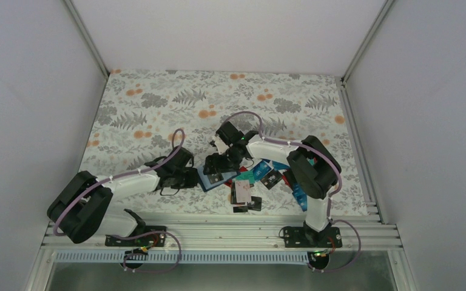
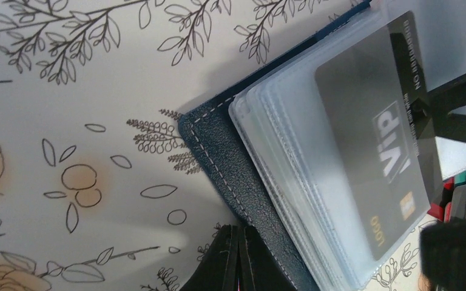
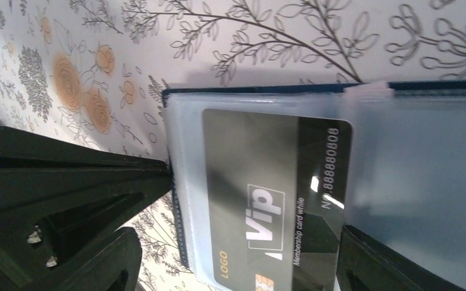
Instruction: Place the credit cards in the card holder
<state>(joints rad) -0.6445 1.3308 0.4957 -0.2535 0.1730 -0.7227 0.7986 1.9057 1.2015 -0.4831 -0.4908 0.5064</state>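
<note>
- Left gripper (image 2: 238,260): fingers pressed together, no gap visible. The tips sit on the near edge of the card holder (image 2: 230,163), on its navy stitched cover. Can't tell if they pinch the cover or only press on it.
- The card holder lies open on the floral tablecloth (image 2: 97,91), directly ahead of the left fingertips. Its clear plastic sleeves (image 2: 279,151) are fanned upward.
- Right gripper (image 3: 258,206): jaws spread wide, straddling the sleeve stack from above.
- One right finger (image 3: 127,182) has its tip against the outer edge of the sleeves. The other one (image 3: 388,260) is over the sleeve on the far side.
- A black VIP card (image 3: 261,157) lies between the right fingers, on the sleeve stack. In the left wrist view most of it looks greyed under clear plastic, with one corner darker.
- Can't tell if either right finger actually touches the card.
- The remaining credit cards (image 1: 261,176) are in a loose pile just beyond the right gripper's far side, beside the holder. They are red, teal, blue, black and pale, and neither gripper touches them.
</note>
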